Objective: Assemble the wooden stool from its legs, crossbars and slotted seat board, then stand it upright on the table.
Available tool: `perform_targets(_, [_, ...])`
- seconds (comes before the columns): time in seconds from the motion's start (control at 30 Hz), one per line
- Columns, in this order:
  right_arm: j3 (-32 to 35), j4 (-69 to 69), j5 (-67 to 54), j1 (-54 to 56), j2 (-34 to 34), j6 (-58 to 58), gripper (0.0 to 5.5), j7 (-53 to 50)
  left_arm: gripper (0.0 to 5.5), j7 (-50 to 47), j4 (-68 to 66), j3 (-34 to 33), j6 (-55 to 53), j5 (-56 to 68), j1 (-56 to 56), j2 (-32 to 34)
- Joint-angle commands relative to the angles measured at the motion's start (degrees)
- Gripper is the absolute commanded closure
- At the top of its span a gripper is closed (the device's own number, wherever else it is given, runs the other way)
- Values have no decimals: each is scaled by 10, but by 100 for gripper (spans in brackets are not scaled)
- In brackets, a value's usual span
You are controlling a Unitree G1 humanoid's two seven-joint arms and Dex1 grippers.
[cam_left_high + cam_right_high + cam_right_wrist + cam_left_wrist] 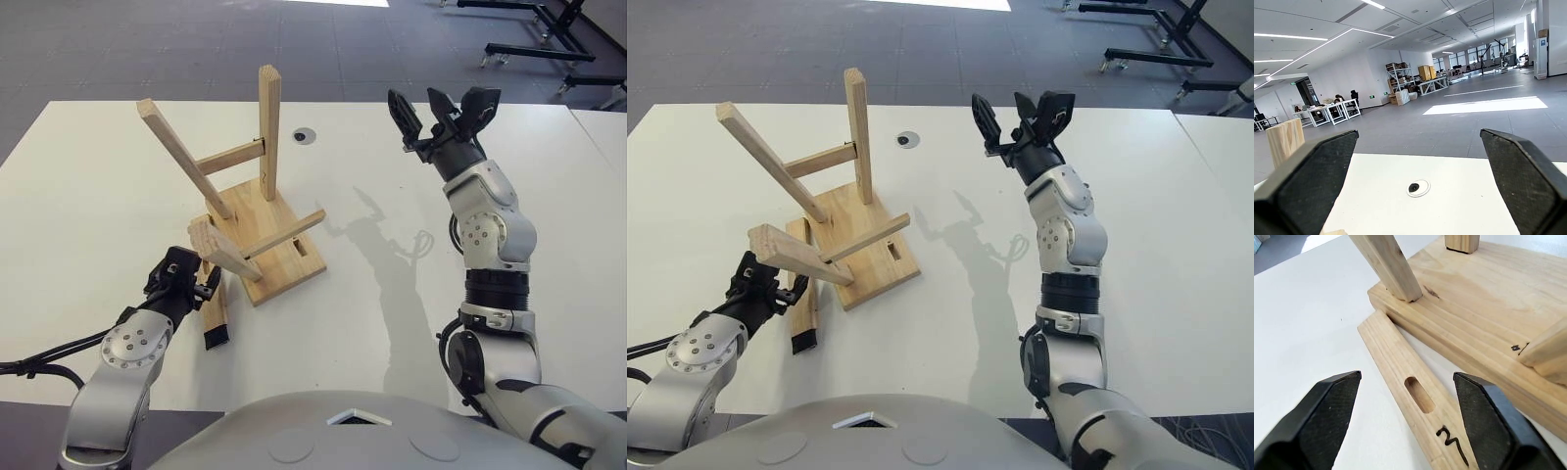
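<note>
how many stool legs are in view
4. In the seat board: tilted leg, upright leg, near leg by the left tool. Loose leg flat on the table beside it.

the seat board (281, 257) lies on the table (78, 196), legs (269, 127) standing up on it. a loose leg (214, 311) lies just left of it, by the left gripper (1406, 376). the right gripper (441, 108) is far off to the right.

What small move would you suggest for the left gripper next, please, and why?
Probably lower the left gripper and close it on the loose leg. Its open fingers straddle that piece, which lies flat on the table beside the seat board, where three legs stand fitted.
</note>
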State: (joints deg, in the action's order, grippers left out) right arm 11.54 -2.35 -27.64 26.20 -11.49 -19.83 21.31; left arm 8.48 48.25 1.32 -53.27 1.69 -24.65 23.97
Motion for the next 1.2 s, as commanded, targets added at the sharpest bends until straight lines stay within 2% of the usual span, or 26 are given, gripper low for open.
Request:
perform_targets(0.03, [10, 14, -10, -3, 2, -7, 90, -11, 205, -1, -10, -18, -35, 11, -18, -25])
perform_targets(0.17, [10, 22, -15, -3, 4, -11, 90, -17, 205, 13, -14, -21, -57, 29, -33, -36])
perform_targets(0.53, [6, 44, -21, -24, 10, -12, 90, -29, 205, 40, 2, -19, -67, 36, -20, -2])
perform_targets(0.67, [6, 51, -20, -35, 13, -11, 90, -31, 205, 26, 19, -33, -86, 42, -9, -28])
perform_targets(0.87, [3, 61, -20, -46, 17, -13, 90, -36, 205, -6, 59, -71, -169, 77, 32, -131])
perform_targets(1.2, [14, 59, -28, -40, 10, -15, 90, -44, 205, -15, 52, -62, -224, 72, 9, -106])
